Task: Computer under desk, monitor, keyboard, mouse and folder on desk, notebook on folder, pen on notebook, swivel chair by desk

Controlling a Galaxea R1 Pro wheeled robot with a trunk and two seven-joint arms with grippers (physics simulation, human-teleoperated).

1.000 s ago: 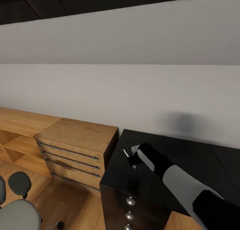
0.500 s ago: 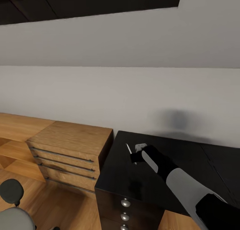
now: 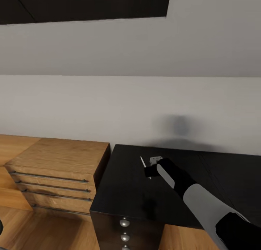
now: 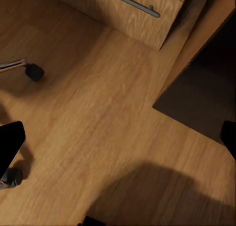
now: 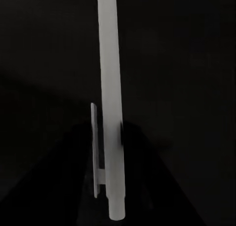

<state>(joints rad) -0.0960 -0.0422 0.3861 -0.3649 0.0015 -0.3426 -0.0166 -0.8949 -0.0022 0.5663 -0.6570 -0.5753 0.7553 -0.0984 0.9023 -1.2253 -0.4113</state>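
- Head view: right arm reaching forward over the black tabletop (image 3: pixel 203 177); right tool (image 3: pixel 148 169) closed on the pen (image 3: pixel 143 162), thin and white, tilted up and away from the tool; pen held above the tabletop near its back left corner, with a dark shadow on the surface just below; black drawers with round silver knobs (image 3: pixel 124 223) on the near front face; light wooden drawer unit (image 3: pixel 54 170) with long metal handles just beside the tabletop's left end, its top a little lower; plain pale wall (image 3: pixel 130 105) behind both, carrying a soft round shadow above the arm; dark panel (image 3: pixel 83 5) across the upper left; wooden floor (image 3: pixel 43 232) at lower left.
- Left wrist view: looking down at the wooden floor (image 4: pixel 98 118); black fingers of the left tool (image 4: pixel 9 146) at opposite edges of the picture, well apart, spread wide with nothing between them; chrome leg and black caster of the swivel chair (image 4: pixel 27 69) on the floor, a second caster near one finger; front of the wooden drawer unit (image 4: pixel 142 14) with a metal handle; dark side of the black desk body (image 4: pixel 201 93) standing on the floor; broad shadow across the floor.
- Right wrist view: the pen (image 5: pixel 111 103) as a long white shaft running lengthwise up the picture, its clip alongside; dark tabletop surface (image 5: pixel 44 64) behind; tool's own fingers too dark to make out.
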